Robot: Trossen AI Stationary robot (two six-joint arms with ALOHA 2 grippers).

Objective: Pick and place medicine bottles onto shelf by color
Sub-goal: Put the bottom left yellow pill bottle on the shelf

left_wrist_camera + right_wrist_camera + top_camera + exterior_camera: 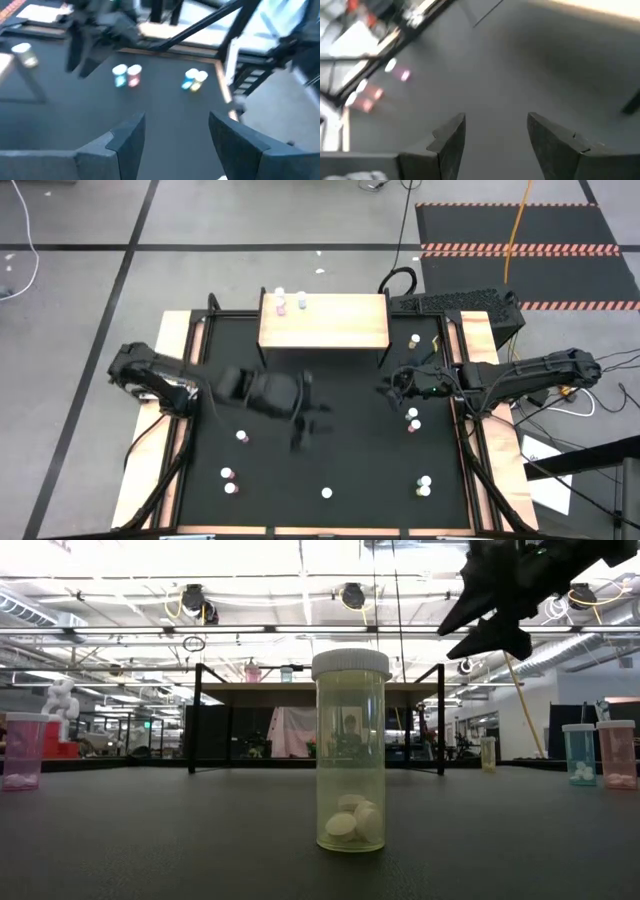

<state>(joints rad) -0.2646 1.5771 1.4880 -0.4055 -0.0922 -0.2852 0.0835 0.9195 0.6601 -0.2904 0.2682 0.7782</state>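
Observation:
The shelf, a light-wood board on black legs, stands at the table's far middle with three medicine bottles on its far left corner. Other bottles stand scattered on the black table: a pair near the right edge, a pair at the near left, and a yellow one at the near middle. My left gripper hangs open above the table's middle, holding nothing. My right gripper hovers open at the right, beside the shelf's near right leg, also holding nothing.
A single bottle stands right of the shelf, another left of centre, and a pair at the near right. Wooden strips line the table's left and right sides. A bulky black box lies beyond the far right corner.

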